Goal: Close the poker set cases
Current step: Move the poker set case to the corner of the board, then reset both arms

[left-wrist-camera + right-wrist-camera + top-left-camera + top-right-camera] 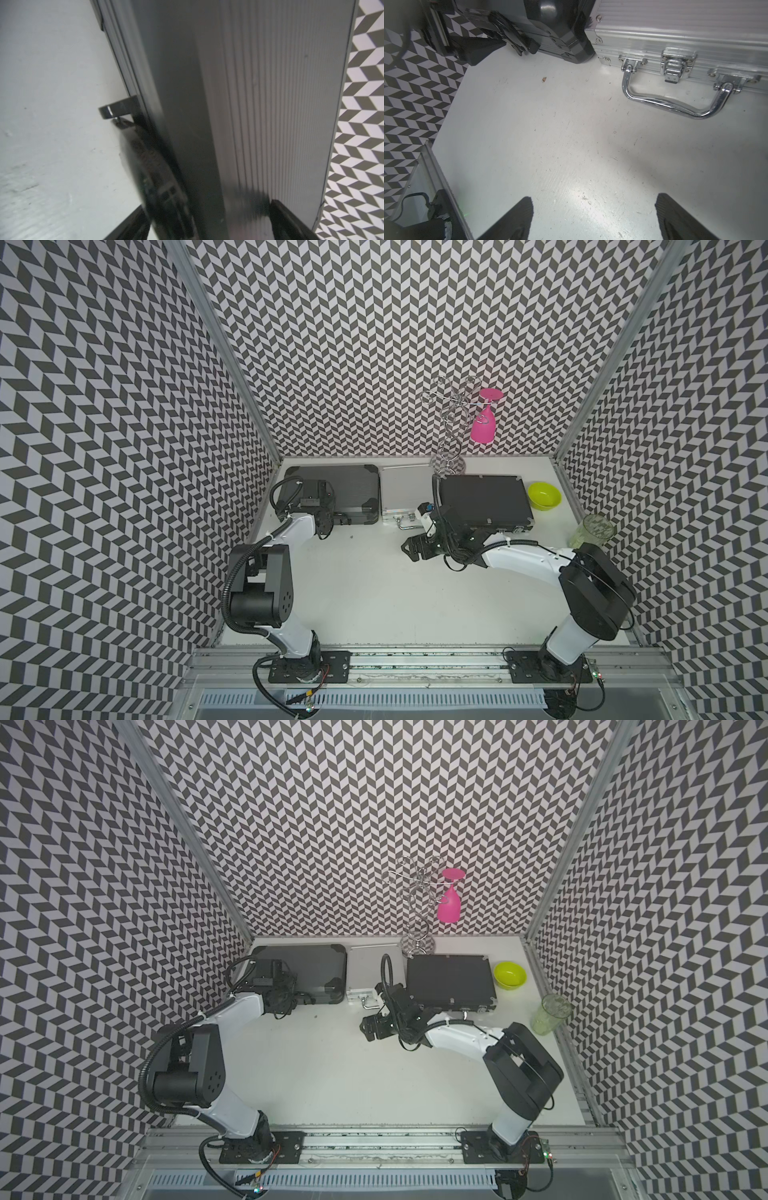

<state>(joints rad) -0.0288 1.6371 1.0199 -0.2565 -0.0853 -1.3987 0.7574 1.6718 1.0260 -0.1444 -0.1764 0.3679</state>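
Since all three cases lie flat with lids down along the back edge of the table (pixel 374 593), the closing looks largely done, and the arms' poses read more as release than as a fresh push. The left case (pixel 349 489) sits in the back left corner, with the silver case (pixel 401 493) just beside it. The right case (pixel 484 499) comes next toward the right edge, with a bowl (pixel 544 495) between it and that edge. The left gripper (pixel 207 207) stands at the left case's front edge with its jaws spread wide. One finger (pixel 286 220) is over the ribbed lid and the other is ahead of the front wall, a stance suited to squeezing lid onto base. The wrist view is blurred there, so I cannot tell whether either pad touches, but the gripper seems to clasp nothing. A dark tab (pixel 118 108) juts from that wall; whether it is a handle or a latch is unclear. The right gripper (pixel 593 218) hangs over bare table ahead of the silver case, jaws wide and empty, probably parked clear of the handle (pixel 675 104) lying flat on the table. The silver case's latch (pixel 673 68) hangs at the seam. I cannot tell whether it is fastened, so I judge the latches are what remains to check.
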